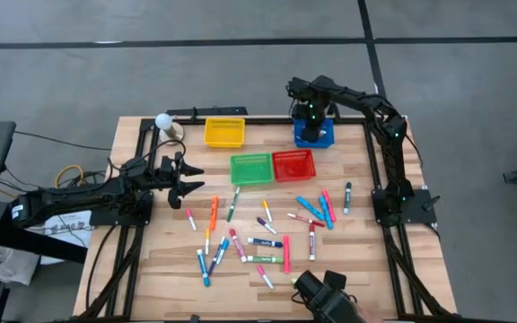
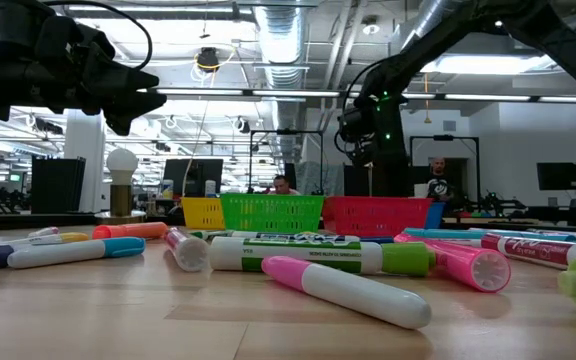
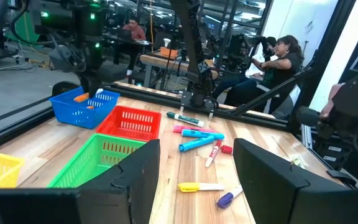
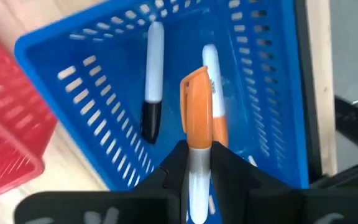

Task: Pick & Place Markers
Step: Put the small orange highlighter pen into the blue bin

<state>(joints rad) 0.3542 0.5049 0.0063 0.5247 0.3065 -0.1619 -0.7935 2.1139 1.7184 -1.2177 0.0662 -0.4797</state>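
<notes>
Presently the right tool is above the blue basket at the bench's far right, closed on an orange-capped marker with a white barrel, cap pointing sideways. Two markers already lie inside: one white with a black cap, one orange-and-white partly behind the held one. The right wrist view confirms the fingers pinch the barrel from both sides.

The left tool hovers above the bench's left side, well clear of the baskets, fingers spread wide and empty; the left wrist view shows a clear gap between them.

Remaining markers lie scattered across the bench's near half, in front of the green basket and red basket, which sit side by side, touching or nearly so. The yellow basket sits farther back, to the left of the blue one. Neither green, red nor yellow basket shows a marker inside.

People are seated at desks in the room beyond.
</notes>
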